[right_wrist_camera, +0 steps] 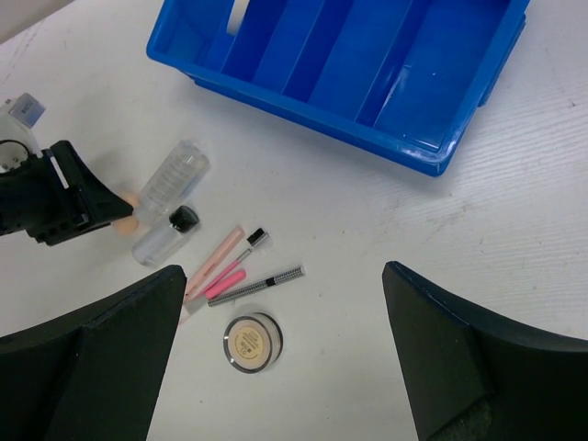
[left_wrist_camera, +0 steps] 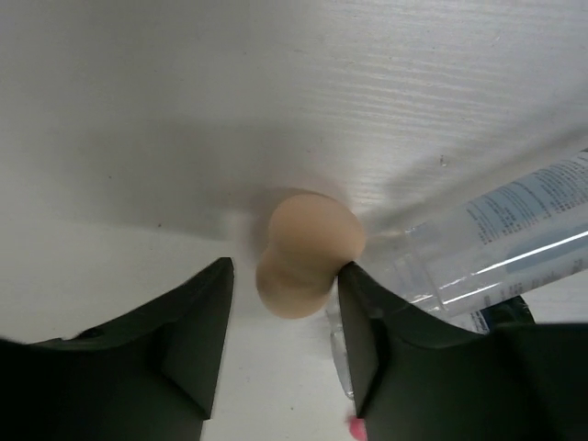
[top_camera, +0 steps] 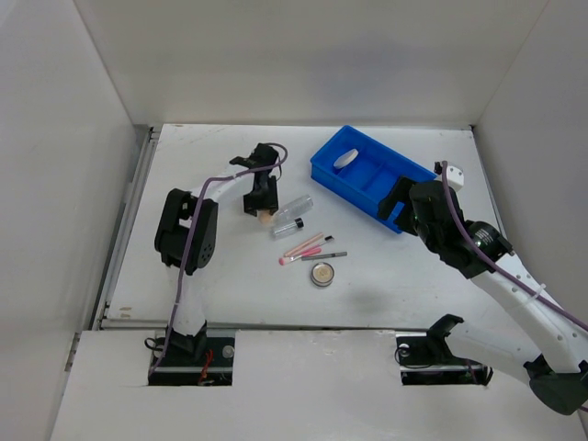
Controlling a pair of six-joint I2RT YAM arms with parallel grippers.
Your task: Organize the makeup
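L claw open, jaws astride beige puff on desk; vial-side finger touches it, gap at the other. Clear vial just beyond. R claw wide open, empty; compact under it, blue bin ahead.

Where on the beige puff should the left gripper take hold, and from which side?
Probably at its narrow waist, from straight above, where the left gripper straddles it. The puff lies flat and pinches in mid-length, so a grip would seat there. One jaw has to fit between it and the clear vial alongside.
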